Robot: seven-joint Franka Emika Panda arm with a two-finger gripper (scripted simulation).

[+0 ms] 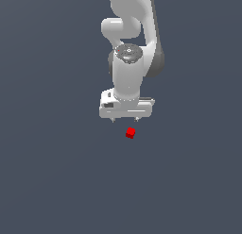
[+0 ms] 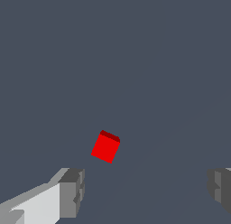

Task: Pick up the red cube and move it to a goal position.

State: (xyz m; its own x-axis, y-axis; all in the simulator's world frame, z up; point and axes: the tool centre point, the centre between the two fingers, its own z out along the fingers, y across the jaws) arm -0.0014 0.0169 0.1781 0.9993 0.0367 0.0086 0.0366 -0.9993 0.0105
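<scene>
One gripper [image 1: 125,120] is hanging with its jaws spread wide and nothing between them; two grey fingertips [image 2: 72,191] are showing at the edges of the wrist view. One red cube [image 2: 106,147] is lying just beyond and below the fingertips, apart from both, nearer one finger than the other, on a plain dark grey bench [image 1: 52,181]. The cube is sitting turned at an angle to the line between the fingers. Being a cube, it is showing no long axis.

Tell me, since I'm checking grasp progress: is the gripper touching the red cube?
Apart. The wrist view shows the red cube lying clear of both fingers of the open gripper.
</scene>
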